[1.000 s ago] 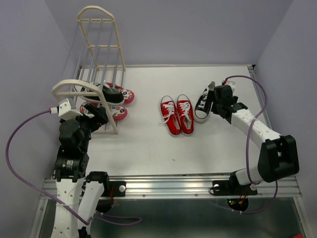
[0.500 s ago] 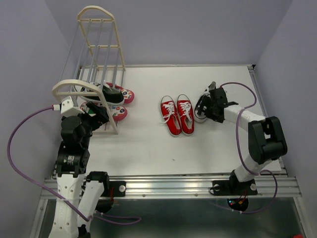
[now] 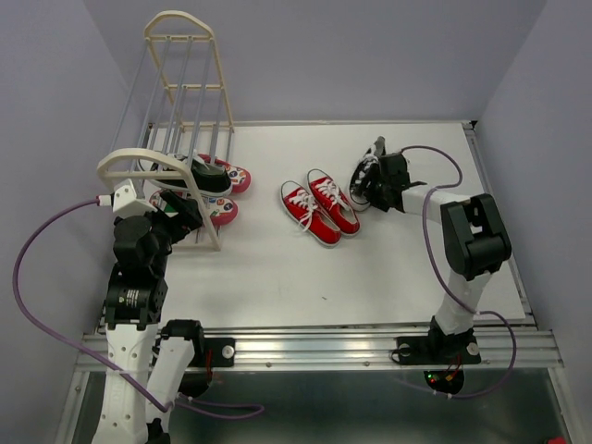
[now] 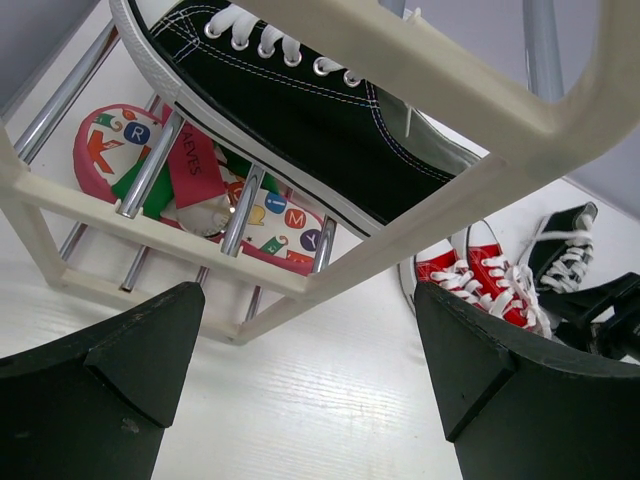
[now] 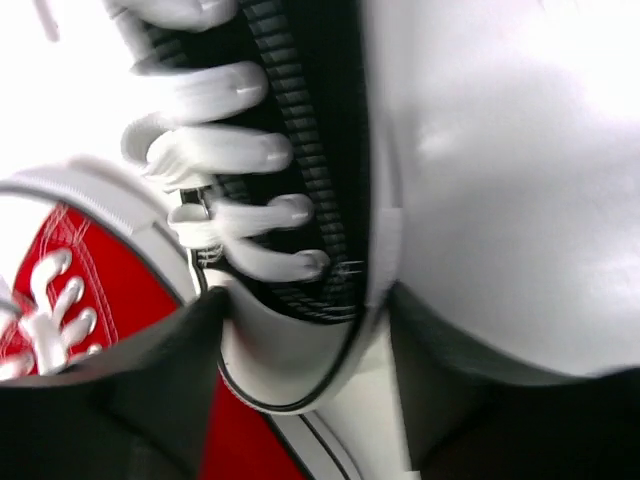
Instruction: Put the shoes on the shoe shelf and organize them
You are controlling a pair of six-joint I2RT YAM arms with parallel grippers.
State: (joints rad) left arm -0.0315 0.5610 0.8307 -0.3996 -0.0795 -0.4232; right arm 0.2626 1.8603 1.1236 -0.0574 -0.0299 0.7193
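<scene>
The cream shoe shelf (image 3: 181,57) stands at the far left. One black sneaker (image 3: 197,173) lies on its low rails, also in the left wrist view (image 4: 300,110). The patterned flip-flops (image 3: 228,178) lie beneath it (image 4: 130,150). The red sneakers (image 3: 320,205) sit angled mid-table (image 4: 482,280). My right gripper (image 3: 375,181) is closing on the toe of the second black sneaker (image 3: 363,174), whose toe sits between the fingers (image 5: 300,200), touching a red sneaker (image 5: 80,290). My left gripper (image 3: 185,215) is open and empty by the shelf's near end frame (image 4: 420,200).
Lilac walls close in the table on the left, back and right. The shelf's upper tiers (image 3: 185,92) hold nothing. A metal rail (image 3: 314,344) runs along the near edge by the arm bases. White tabletop (image 3: 305,277) lies between the arms.
My right gripper came down onto the black sneaker and dragged it left. The red sneakers were pushed left and turned at an angle. The left arm hardly moved.
</scene>
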